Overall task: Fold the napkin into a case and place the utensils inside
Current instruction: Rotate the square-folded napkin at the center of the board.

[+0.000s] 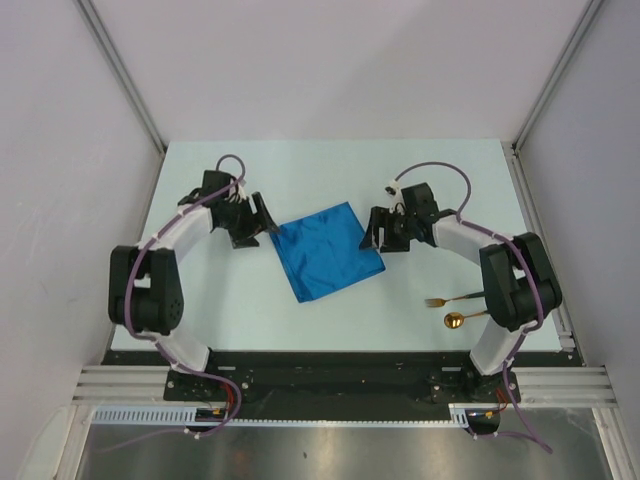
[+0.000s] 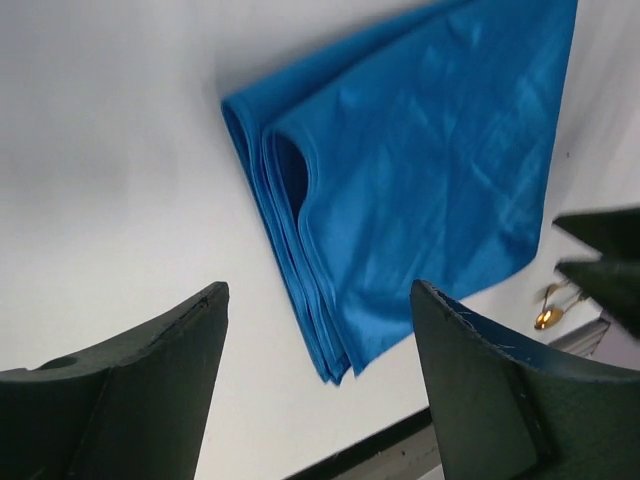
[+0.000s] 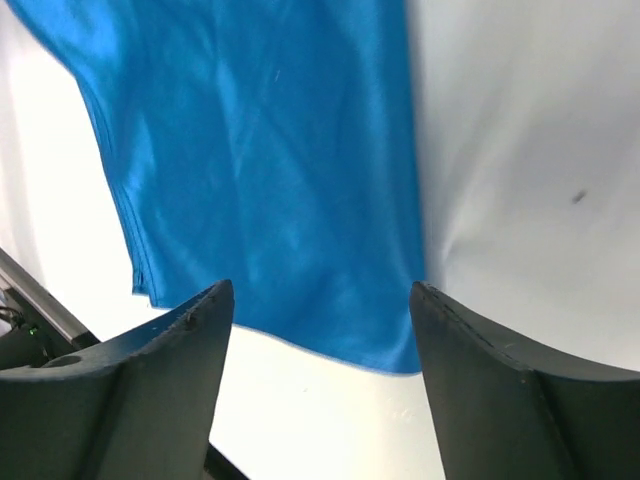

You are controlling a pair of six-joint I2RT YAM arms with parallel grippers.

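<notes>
The utensils [image 1: 453,320] lay nearest, beside the right arm's base. Beyond them, the folded napkin [image 1: 325,251] lay flat between the 2 grippers. The left gripper [image 1: 262,222] and right gripper [image 1: 375,232] stood wide apart, gripping nothing.

The worktop [image 1: 330,165] is pale, almost white with a light blue tint, and the light on it is even, without hard shadows. Behind the worktop stands a plain white back wall [image 1: 340,60]. A white left panel [image 1: 50,200] and a white right panel [image 1: 600,220] close its sides. A grey metal post [image 1: 120,75] rises from its far left corner. Along its near edge runs a black rail [image 1: 330,362], then a dull metal sheet [image 1: 350,455].
</notes>
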